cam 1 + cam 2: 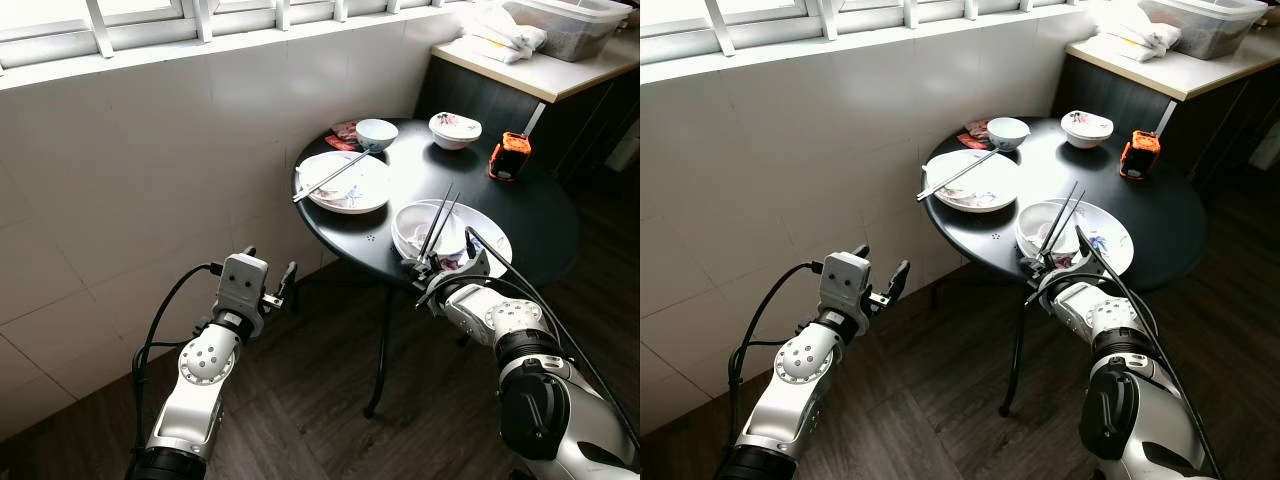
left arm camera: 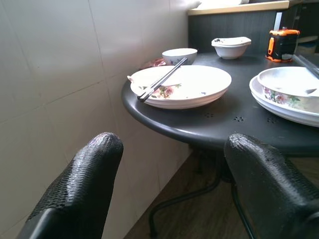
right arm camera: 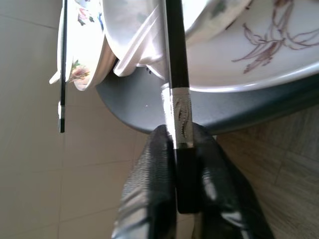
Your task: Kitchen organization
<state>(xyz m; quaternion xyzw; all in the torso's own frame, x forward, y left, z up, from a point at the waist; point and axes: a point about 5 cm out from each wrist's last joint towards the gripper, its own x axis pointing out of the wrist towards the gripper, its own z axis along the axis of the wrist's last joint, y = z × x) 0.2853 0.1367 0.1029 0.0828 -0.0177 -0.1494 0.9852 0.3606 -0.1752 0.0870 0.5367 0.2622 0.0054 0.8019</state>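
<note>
Your right claw [image 3: 175, 149] is pinching the silver-banded end of a pair of black chopsticks [image 1: 437, 228], right at the near rim of the round black table [image 1: 540, 215]; in the right wrist view the fingers [image 3: 149, 184] press together on that end, and you cannot tell whether both sticks are caught or just one. The chopsticks run up across a white bowl [image 1: 420, 225], which sits on a floral plate [image 1: 490, 240] (what lies in the bowl is too dim to name, some pale crumpled scraps perhaps).

Your left claw [image 2: 169, 189] hangs spread apart, holding nothing, low beside the tiled wall and short of the table edge.

Farther along the table, a second plate [image 1: 350, 185] carries another pair of chopsticks [image 1: 330, 177] laid across it. Behind it stands a small bluish bowl [image 1: 376, 133], with something red partly hidden beside it. A small white dish [image 1: 455, 129] and an orange-and-black object [image 1: 510, 156] sit toward the far side. The clear tub [image 1: 575, 25] on the counter is cut off by the frame.
</note>
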